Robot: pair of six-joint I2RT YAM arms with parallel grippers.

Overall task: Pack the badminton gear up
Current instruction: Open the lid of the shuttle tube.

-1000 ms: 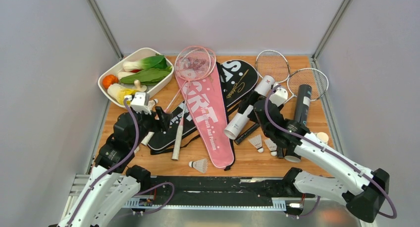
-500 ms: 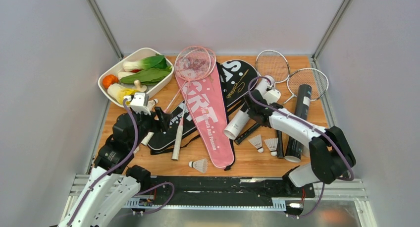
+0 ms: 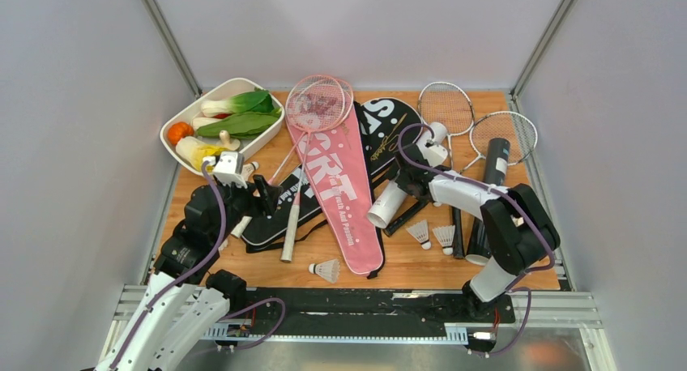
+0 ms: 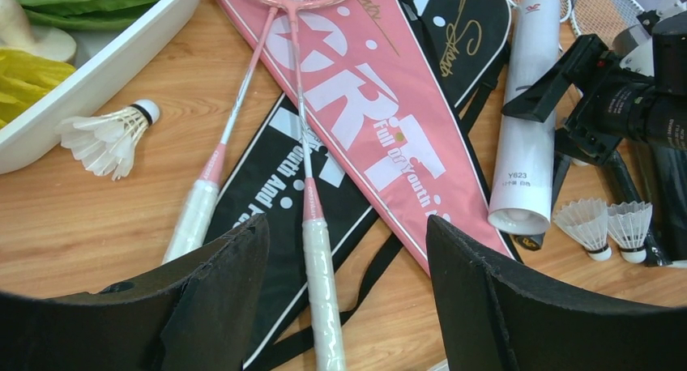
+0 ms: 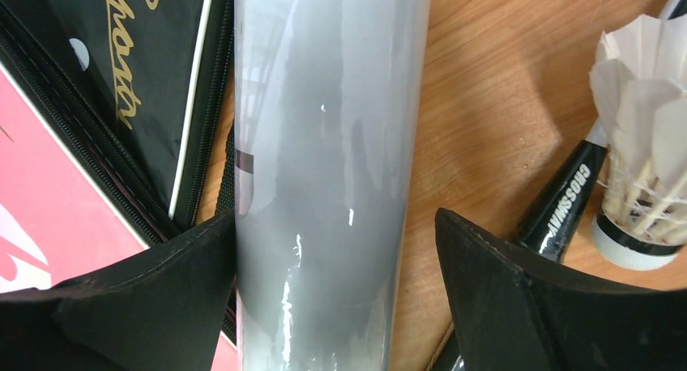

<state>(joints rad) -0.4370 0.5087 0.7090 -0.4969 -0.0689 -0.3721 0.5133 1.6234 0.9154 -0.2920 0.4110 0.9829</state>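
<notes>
A pink "SPORT" cover (image 3: 336, 185) overlaps a black cover (image 3: 381, 132), with pink rackets (image 3: 316, 104) across them. My left gripper (image 4: 347, 225) hangs open above one pink racket's white grip (image 4: 320, 274), not touching it. A white tube (image 3: 393, 194) lies beside the pink cover. My right gripper (image 5: 336, 217) is open astride this white tube (image 5: 324, 144): the left finger is against it and the right finger stands off. A black tube (image 3: 488, 193) and silver rackets (image 3: 445, 104) lie to the right. Shuttlecocks (image 3: 326, 269) (image 3: 420, 232) (image 3: 444, 235) rest near the front.
A white dish (image 3: 174, 148) of vegetables sits at the back left, with one shuttlecock (image 4: 105, 136) beside it. A black racket handle (image 5: 563, 205) and a shuttlecock (image 5: 640, 176) lie close to the right of the white tube. Enclosure walls border the table.
My right arm has come down from above the white tube and now straddles it. The left arm has not moved.
</notes>
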